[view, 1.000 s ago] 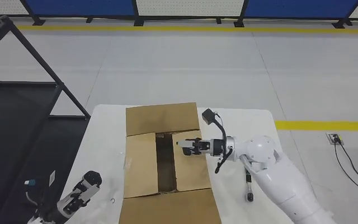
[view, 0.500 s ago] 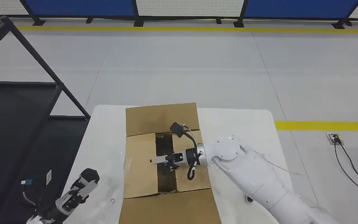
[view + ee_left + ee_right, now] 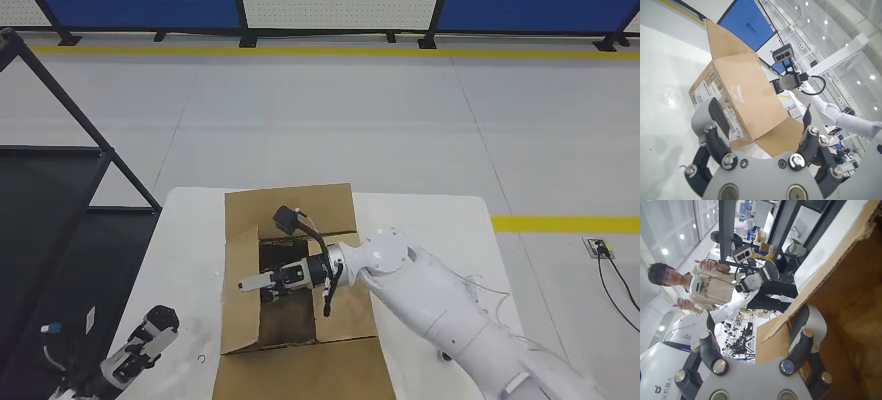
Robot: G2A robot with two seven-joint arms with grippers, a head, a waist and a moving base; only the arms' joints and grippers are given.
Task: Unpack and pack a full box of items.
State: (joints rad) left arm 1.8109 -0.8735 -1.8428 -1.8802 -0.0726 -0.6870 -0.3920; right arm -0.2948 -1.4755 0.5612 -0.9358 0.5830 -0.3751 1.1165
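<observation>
A brown cardboard box point(image 3: 290, 210) stands on the white table point(image 3: 430, 215), its far flap laid back and its middle a dark gap. My right gripper point(image 3: 247, 286) reaches across the box top to the left flap point(image 3: 240, 310), which stands raised. In the right wrist view the right gripper point(image 3: 755, 313) is open, with the flap's torn edge point(image 3: 776, 328) between its fingers. My left gripper point(image 3: 761, 111) is open and holds nothing, low by the table's front left corner point(image 3: 160, 322). It faces the box's labelled side point(image 3: 738, 81). What lies inside the box is hidden.
A black metal frame point(image 3: 60, 130) stands just left of the table. A small metal ring point(image 3: 200, 358) lies on the table near the left arm. The near flap point(image 3: 310, 375) hangs out at the front edge. A dark tool lies right of the box, partly hidden under the right arm.
The right gripper has swept left across the box top, from the right flap to the left flap. The left flap has lifted and the gap is wider. The left arm barely shifted.
</observation>
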